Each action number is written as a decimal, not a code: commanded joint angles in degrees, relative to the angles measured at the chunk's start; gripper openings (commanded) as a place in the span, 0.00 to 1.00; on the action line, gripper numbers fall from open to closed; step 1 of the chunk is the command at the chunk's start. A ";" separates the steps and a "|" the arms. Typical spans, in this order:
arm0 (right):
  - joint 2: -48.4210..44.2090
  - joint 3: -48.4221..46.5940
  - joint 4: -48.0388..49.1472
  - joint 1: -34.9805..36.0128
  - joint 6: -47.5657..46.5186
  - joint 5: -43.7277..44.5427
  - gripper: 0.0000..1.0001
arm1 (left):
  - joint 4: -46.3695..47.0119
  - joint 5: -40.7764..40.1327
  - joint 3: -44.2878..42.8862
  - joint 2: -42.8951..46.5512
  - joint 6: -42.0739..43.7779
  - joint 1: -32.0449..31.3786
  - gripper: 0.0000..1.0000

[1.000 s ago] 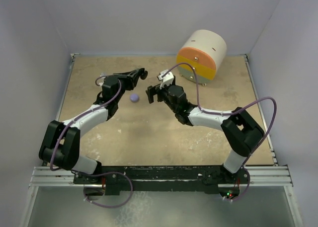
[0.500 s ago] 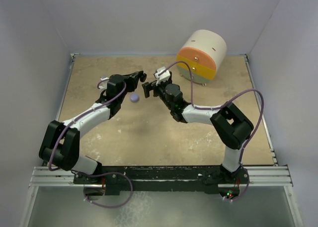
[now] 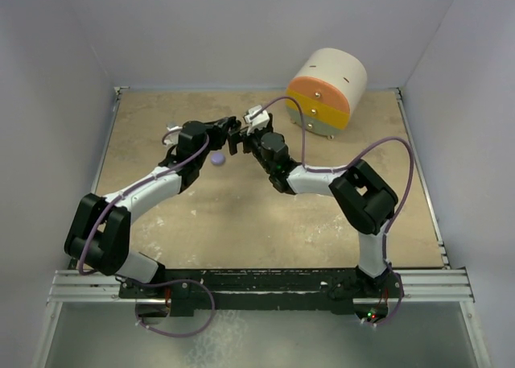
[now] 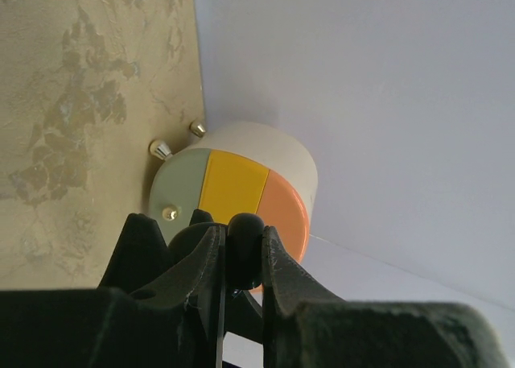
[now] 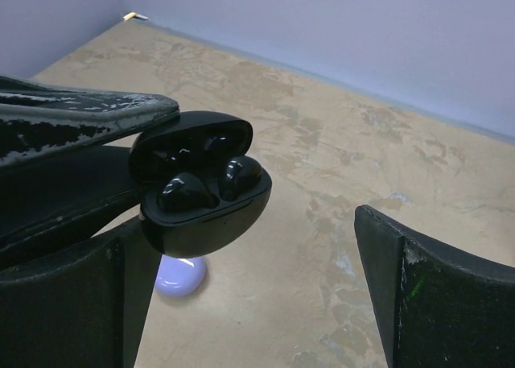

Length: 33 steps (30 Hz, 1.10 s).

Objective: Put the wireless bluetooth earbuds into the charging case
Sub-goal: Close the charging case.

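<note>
While both tools meet above it, worktop: a sandy, mottled surface lying under the two tools.
Drum: cream cylinder lying on its side. Its flat face is split into green, yellow and orange bands, with small brass-coloured studs at the edge. It sits straight beyond the left tool's tips, well apart from both tools.
Left tool: fingers pressed together on the charging case, holding it clear of the worktop. Its tips point toward the right tool and are close to it.
Right tool: fingers spread wide apart and gripping nothing, aimed at the left tool's tips.
Charging case: black and glossy, with the lid hinged open. It is clamped in the left tool, just ahead of the right tool's open gap.
Lavender puck: small and round, resting on the worktop below the held case. Neither tool touches it.
Wireless bluetooth earbuds: two black pieces lying side by side in the open case's wells, carried with it by the left tool. Whether they are fully seated cannot be told.
</note>
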State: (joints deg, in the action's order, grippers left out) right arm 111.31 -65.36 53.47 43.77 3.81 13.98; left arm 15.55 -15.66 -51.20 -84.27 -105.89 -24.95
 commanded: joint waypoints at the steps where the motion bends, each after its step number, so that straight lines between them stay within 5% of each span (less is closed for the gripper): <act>1: -0.93 -2.11 5.10 0.20 -0.62 4.13 1.00 | -2.59 -2.21 -1.80 0.45 -2.18 -0.65 0.00; 17: -7.20 5.53 4.21 1.13 -4.49 20.40 1.00 | -9.57 -2.83 -0.21 0.60 0.41 -0.56 0.00; 27: -16.46 9.37 -22.26 0.88 16.48 20.20 1.00 | -8.80 2.26 2.34 -3.08 15.77 1.04 0.00; 33: -22.24 10.76 -25.08 0.59 18.68 18.61 1.00 | 1.93 9.39 4.78 -10.86 25.74 0.83 0.00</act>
State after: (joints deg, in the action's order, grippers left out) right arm 94.24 -55.44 32.12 44.86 18.04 32.99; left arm 9.96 -11.66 -48.47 -90.87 -89.23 -24.08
